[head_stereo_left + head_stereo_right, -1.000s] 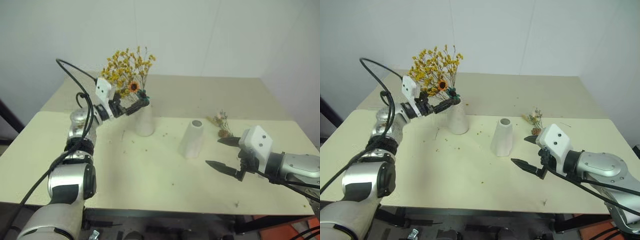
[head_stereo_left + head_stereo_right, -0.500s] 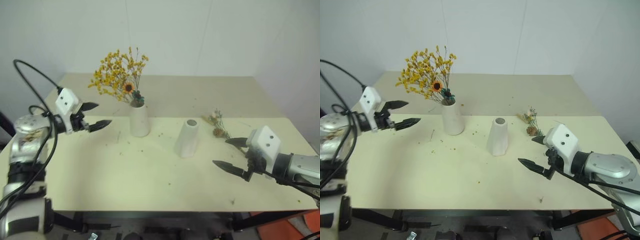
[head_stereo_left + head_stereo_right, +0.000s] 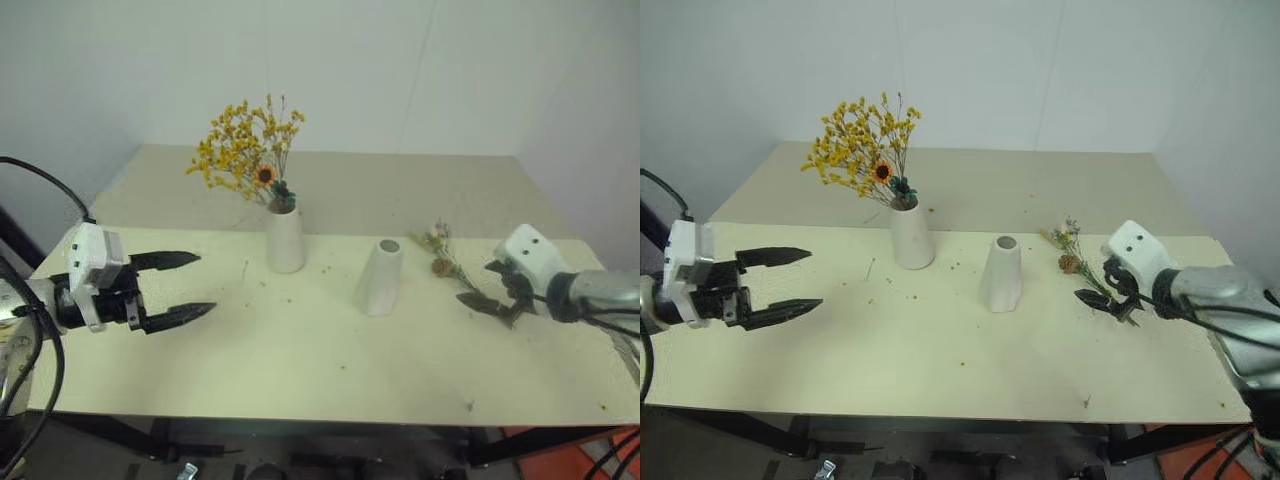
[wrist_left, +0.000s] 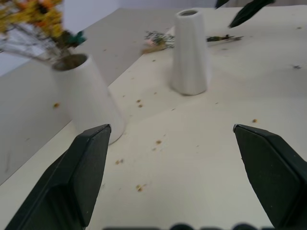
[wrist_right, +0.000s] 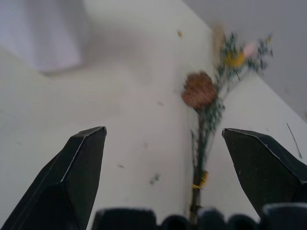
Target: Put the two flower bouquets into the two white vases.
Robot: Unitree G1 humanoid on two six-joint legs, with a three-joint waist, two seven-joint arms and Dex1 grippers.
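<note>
The bushy yellow-orange bouquet (image 3: 248, 150) stands upright in the left white vase (image 3: 285, 243). To its right stands the other white vase (image 3: 380, 278), wider at the base and with nothing in it. The sparse bouquet (image 3: 441, 248) with its brown pinecone (image 5: 199, 90) lies flat on the table right of that vase. My right gripper (image 3: 478, 283) is open just above the near end of its stem (image 5: 198, 158), which runs between the fingers. My left gripper (image 3: 200, 283) is open and holds nothing, well left of the vases near the table's left side.
The cream table (image 3: 300, 350) carries small orange crumbs around the vases. A white wall rises behind the table's far edge. An orange object (image 3: 600, 465) sits on the floor under the right front corner.
My left gripper has drawn back from the yellow bouquet, which stays in its vase, to the table's left side. My right gripper has moved forward and right over the sparse bouquet's stem.
</note>
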